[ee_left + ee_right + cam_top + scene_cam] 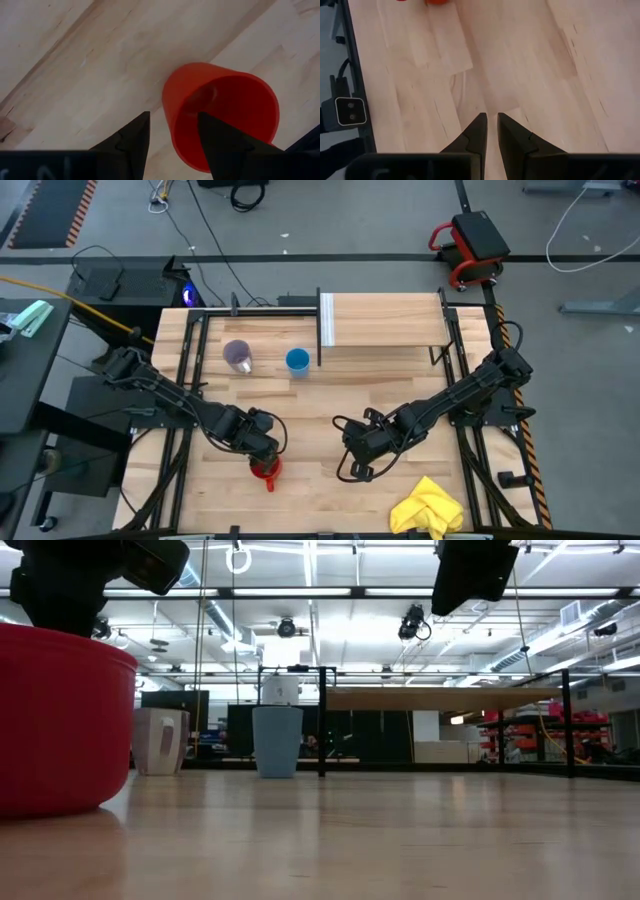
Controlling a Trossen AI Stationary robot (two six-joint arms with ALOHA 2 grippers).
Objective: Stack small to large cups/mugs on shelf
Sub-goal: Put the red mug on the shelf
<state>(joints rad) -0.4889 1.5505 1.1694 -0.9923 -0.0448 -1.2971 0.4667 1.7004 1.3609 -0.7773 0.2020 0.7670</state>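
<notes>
A red mug [266,471] stands upright on the table near its front edge, left of centre. My left gripper [172,137] hangs open just above it, pointing down, with one finger over the mug's hollow [225,120] and the other outside its wall. I see no touch. My right gripper [490,125] hovers over bare table at centre right [358,448], a narrow gap between its fingers, holding nothing. A purple-grey cup [238,356] and a light-blue cup [297,361] stand upright farther back, left of the shelf [390,320].
The shelf's open black end frame [326,320] faces the two cups. A yellow cloth [430,508] lies at the near right corner. Bare planks stretch between the red mug [55,720], the far cups [277,740] and the shelf [450,698].
</notes>
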